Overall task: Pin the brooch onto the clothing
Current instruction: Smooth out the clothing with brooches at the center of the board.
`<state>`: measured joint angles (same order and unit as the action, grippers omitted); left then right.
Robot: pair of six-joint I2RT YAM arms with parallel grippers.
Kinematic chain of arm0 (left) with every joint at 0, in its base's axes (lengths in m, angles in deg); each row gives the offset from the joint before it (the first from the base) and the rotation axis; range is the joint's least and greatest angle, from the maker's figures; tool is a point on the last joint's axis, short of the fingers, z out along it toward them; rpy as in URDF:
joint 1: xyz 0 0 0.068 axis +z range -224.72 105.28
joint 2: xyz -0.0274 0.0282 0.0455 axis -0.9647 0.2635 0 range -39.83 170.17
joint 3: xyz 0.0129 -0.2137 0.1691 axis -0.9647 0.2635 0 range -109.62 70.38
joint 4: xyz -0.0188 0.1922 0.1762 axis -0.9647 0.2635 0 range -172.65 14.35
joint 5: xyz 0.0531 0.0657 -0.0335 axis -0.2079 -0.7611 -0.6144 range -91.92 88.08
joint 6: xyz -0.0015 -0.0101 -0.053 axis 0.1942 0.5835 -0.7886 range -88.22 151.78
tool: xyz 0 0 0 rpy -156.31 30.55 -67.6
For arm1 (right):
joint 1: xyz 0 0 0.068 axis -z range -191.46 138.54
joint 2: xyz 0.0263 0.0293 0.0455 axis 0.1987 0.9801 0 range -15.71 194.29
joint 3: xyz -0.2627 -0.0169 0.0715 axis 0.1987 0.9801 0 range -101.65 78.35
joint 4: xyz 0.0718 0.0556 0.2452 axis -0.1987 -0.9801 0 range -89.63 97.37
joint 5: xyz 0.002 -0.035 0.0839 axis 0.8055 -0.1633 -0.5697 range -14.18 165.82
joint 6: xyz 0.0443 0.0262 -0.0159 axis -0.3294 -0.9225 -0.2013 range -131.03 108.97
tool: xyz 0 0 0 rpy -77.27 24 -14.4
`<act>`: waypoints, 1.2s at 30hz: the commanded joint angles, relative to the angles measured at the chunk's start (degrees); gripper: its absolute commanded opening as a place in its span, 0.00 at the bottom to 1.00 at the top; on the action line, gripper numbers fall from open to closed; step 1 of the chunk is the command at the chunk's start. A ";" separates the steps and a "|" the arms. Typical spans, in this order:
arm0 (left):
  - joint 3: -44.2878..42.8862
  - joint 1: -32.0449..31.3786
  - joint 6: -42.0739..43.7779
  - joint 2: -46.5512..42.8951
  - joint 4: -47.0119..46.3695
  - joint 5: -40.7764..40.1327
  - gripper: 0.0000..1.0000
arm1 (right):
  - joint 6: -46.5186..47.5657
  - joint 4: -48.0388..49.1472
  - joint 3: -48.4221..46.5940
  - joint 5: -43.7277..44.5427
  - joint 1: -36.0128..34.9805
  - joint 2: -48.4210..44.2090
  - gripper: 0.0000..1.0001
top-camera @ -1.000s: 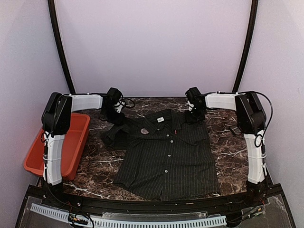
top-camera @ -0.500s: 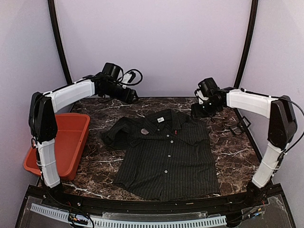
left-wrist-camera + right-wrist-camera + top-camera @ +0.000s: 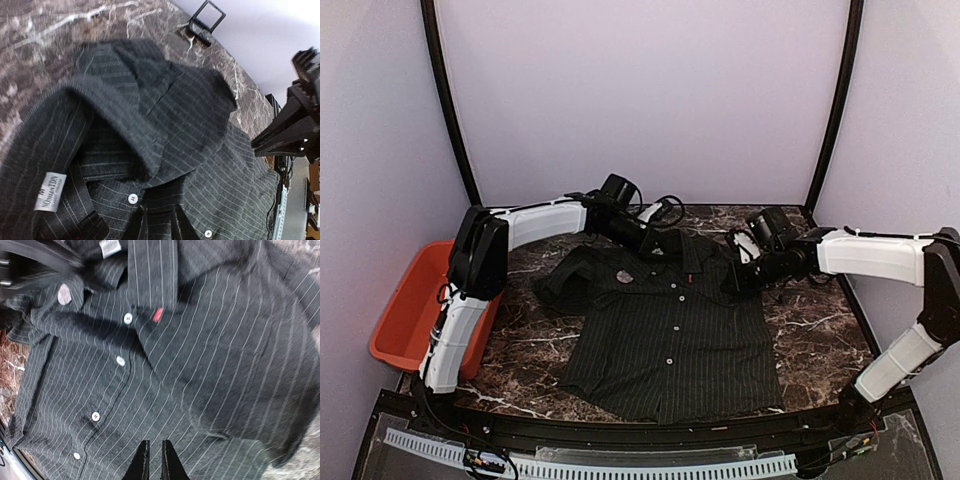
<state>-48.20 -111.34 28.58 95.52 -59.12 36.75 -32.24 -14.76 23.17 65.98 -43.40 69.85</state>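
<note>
Here's the shirt (image 3: 670, 340), spread front-up in the middle of the marble bench (image 3: 810, 320), collar to the far side, hem to the near side, white buttons (image 3: 128, 318) running down its front. The brooch (image 3: 624, 276), a small pale disc, sits on the shirt's chest panel on the left arm's side, just below the collar; whether it's actually pinned through, I can't tell. Across the button line from it is the tiny red tag (image 3: 158, 315). The left pincer (image 3: 160, 227) is right over the collar, near the white neck label (image 3: 50, 192), fingers a little apart with only cloth showing between them. The right pincer (image 3: 155, 462) hangs over the shirt's other chest panel, fingers drawn almost together, just a sliver showing, gripping nothing. A red bin (image 3: 410, 320) stands off beyond the shirt's sleeve on the left arm's side.
</note>
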 commanded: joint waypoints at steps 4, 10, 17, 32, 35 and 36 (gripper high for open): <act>-5.69 0.42 -1.28 5.33 4.24 4.39 0.15 | -4.14 1.81 1.16 1.27 -2.77 6.25 0.11; -8.53 0.48 -0.72 10.32 3.96 -8.20 0.15 | -4.65 -0.28 -0.30 2.04 -4.28 12.39 0.11; -12.22 0.75 -2.33 14.81 1.03 -16.44 0.16 | -2.76 -3.32 -0.81 1.29 -6.61 15.96 0.09; -17.87 3.31 -2.42 16.55 4.34 -34.04 0.16 | 1.72 -9.70 -3.04 -3.39 -13.48 16.89 0.07; -17.57 4.26 -2.55 14.85 5.21 -33.14 0.24 | 1.36 -11.22 -5.08 -1.30 -13.43 15.21 0.09; -17.30 4.36 -2.57 14.28 5.17 -32.83 0.30 | 1.32 -11.88 -6.01 -0.29 -13.41 14.07 0.13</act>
<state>-64.86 -108.59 25.91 112.61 -57.02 6.04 -31.19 -21.60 19.76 63.73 -56.37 85.15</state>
